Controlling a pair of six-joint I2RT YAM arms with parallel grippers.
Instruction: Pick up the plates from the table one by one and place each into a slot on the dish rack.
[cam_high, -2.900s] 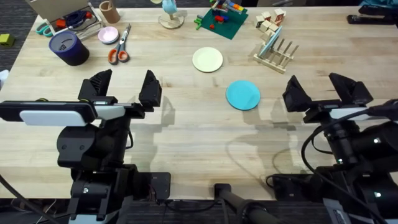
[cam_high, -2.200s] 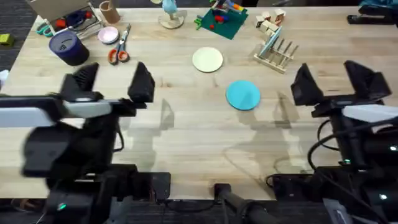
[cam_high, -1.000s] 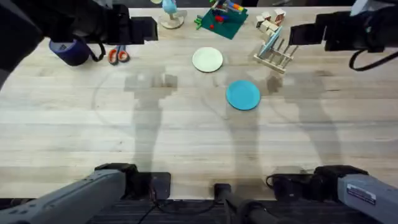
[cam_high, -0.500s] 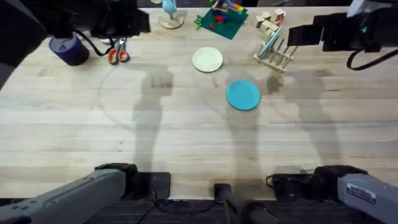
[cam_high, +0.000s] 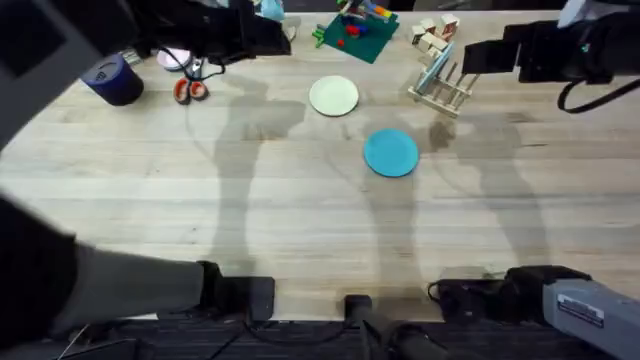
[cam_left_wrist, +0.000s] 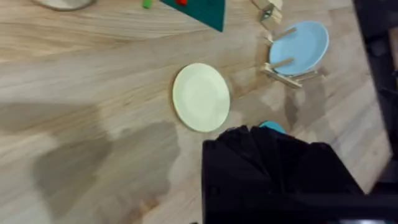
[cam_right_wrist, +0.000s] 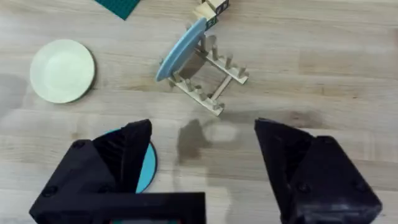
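The cream plate (cam_high: 334, 96) lies flat on the table (cam_high: 300, 220), and a sky-blue plate (cam_high: 390, 153) lies a little nearer and to its right. The dish rack (cam_high: 447, 90) stands at the back right with a pale blue plate (cam_high: 437, 65) upright in a slot. My left gripper (cam_high: 265, 30) hangs high at the back, left of the cream plate (cam_left_wrist: 201, 97); its fingers (cam_left_wrist: 273, 168) look shut and hold nothing. Just right of the rack, my right gripper (cam_high: 480, 55) hovers open and empty (cam_right_wrist: 202, 134), looking down on the rack (cam_right_wrist: 208, 78).
A green baseplate with bricks (cam_high: 355, 35) and a pile of wooden blocks (cam_high: 435, 30) sit behind the plates and rack. Orange scissors (cam_high: 190, 88), a navy roll (cam_high: 112, 78) and a pink dish (cam_high: 172, 58) lie at the back left.
My left arm has swung from the front left of the table to the back left. The right arm has moved up and back to beside the rack, and all the plates have stayed put.
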